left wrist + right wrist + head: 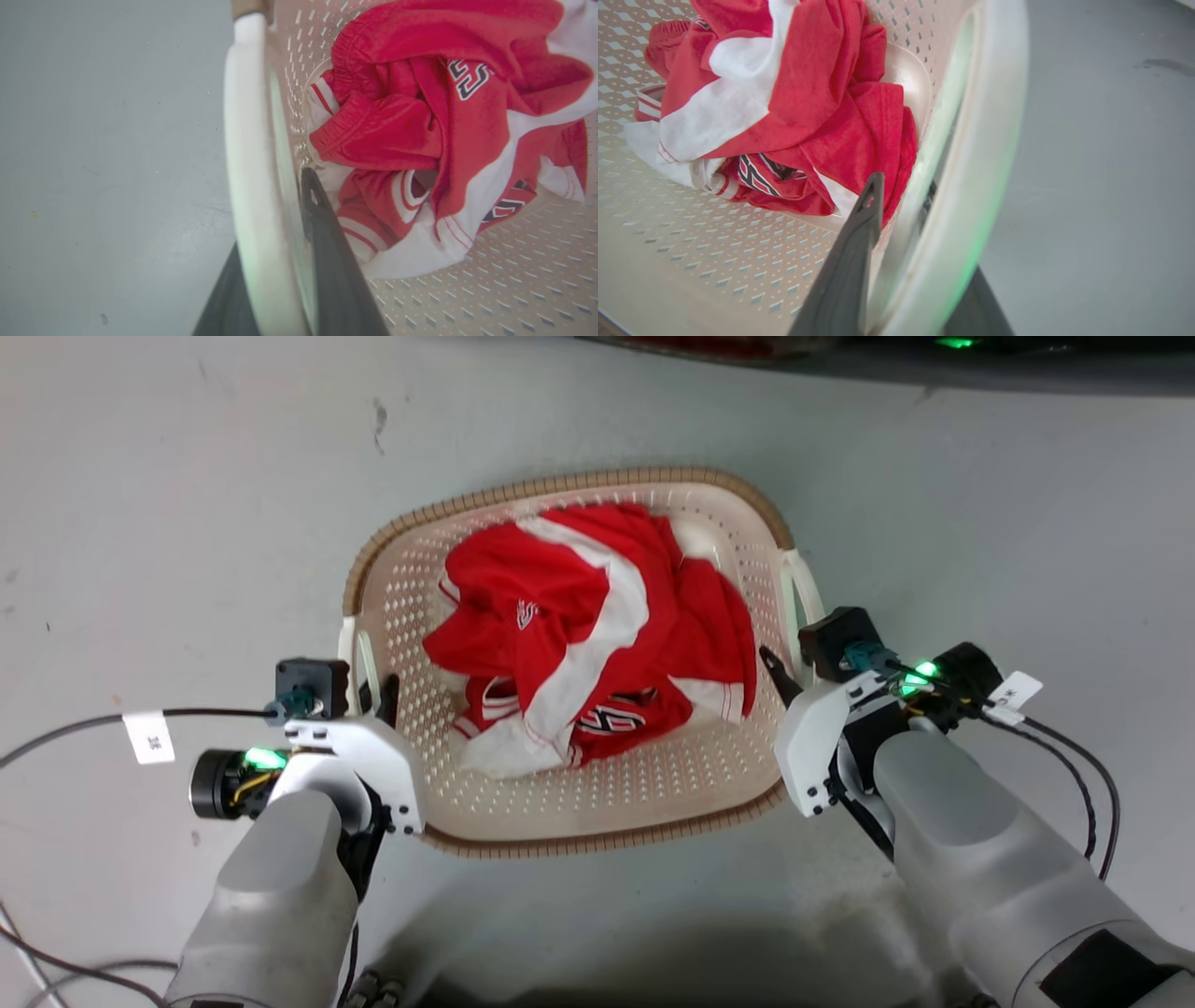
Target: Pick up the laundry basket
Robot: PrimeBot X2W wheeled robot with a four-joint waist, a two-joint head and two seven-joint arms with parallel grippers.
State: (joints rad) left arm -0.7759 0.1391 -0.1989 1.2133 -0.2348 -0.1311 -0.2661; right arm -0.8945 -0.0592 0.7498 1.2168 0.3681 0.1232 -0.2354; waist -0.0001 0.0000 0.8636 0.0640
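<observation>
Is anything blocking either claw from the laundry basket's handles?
Nothing visible does. The left claw straddles the laundry basket's left handle, the right claw its right handle; the red clothes lie inside.

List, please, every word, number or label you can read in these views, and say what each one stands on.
Nothing reads clearly.
Left cable tag: dark sideways mark, perhaps two characters, too small to read.
Right cable tag: tiny dark mark, unreadable.
Red and white garment in the laundry basket: small white emblem, no legible letters.
Same garment: black-and-white outlined characters, folded over, unreadable.
</observation>
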